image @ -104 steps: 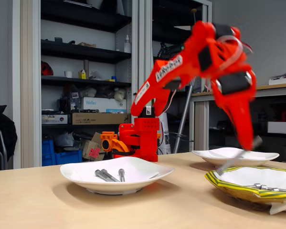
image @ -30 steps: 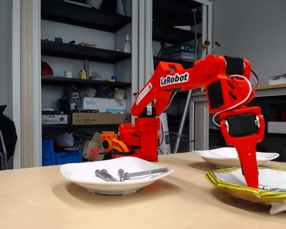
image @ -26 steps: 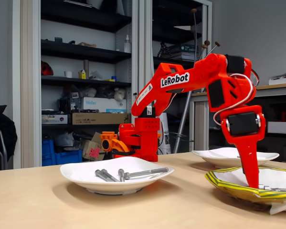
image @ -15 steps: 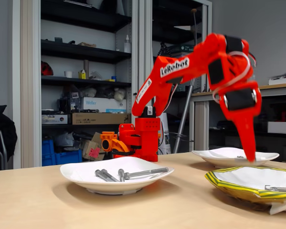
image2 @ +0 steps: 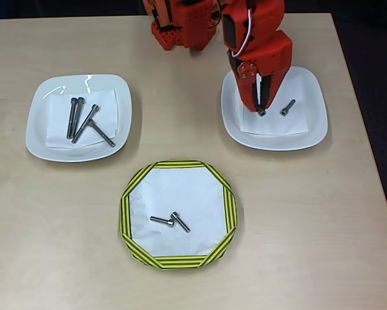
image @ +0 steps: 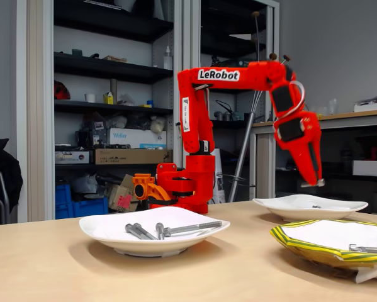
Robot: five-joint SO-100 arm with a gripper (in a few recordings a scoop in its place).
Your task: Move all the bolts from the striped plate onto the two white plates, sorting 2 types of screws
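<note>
My red gripper (image2: 261, 108) hangs over the right white plate (image2: 313, 132), shut on a short bolt (image2: 261, 112) at its tips. In the fixed view the gripper (image: 315, 182) is well above that plate (image: 345, 207). Another short bolt (image2: 287, 107) lies on the plate's paper. The left white plate (image2: 38, 139) holds several long bolts (image2: 77, 116), also seen from the side (image: 188, 228). The striped plate (image2: 125, 213) at the front holds two short bolts (image2: 162, 221) (image2: 180, 222); the fixed view shows one of these bolts (image: 367, 249).
The arm's red base (image2: 180, 26) stands at the table's far edge between the white plates. Bare wooden table (image2: 296, 226) lies around the striped plate. Shelves and a bench stand behind the table in the fixed view.
Earlier a long bolt was dropped on the left white plate. The gripper then dipped into the striped plate, rose with a short bolt and swung back over the right white plate.
</note>
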